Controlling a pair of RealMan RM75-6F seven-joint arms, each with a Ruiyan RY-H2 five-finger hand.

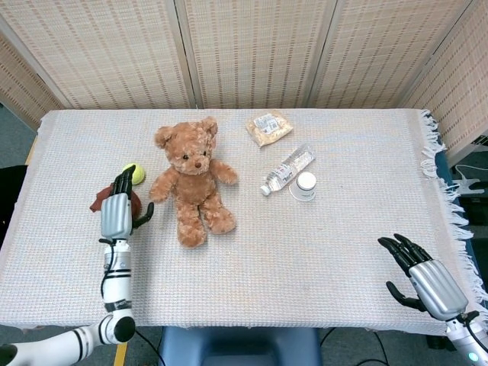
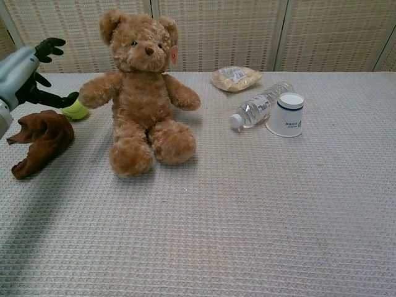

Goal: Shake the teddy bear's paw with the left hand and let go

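A brown teddy bear [image 1: 191, 177] [image 2: 141, 93] sits upright on the table, arms spread. The paw on the left side of the views [image 1: 158, 191] [image 2: 88, 95] hangs free. My left hand [image 1: 118, 210] [image 2: 26, 71] is raised to the left of that paw, fingers spread, holding nothing; a small gap separates it from the paw. My right hand [image 1: 422, 274] stays raised by the table's near right corner, fingers apart and empty; the chest view does not show it.
A yellow-green tennis ball [image 1: 133, 173] [image 2: 75, 110] and a crumpled brown cloth [image 2: 41, 137] lie under and beside my left hand. Right of the bear are a snack bag [image 1: 268, 126], a lying water bottle [image 1: 288, 168] and a white cup [image 1: 306, 184]. The woven tablecloth [image 1: 320, 252] covers the table.
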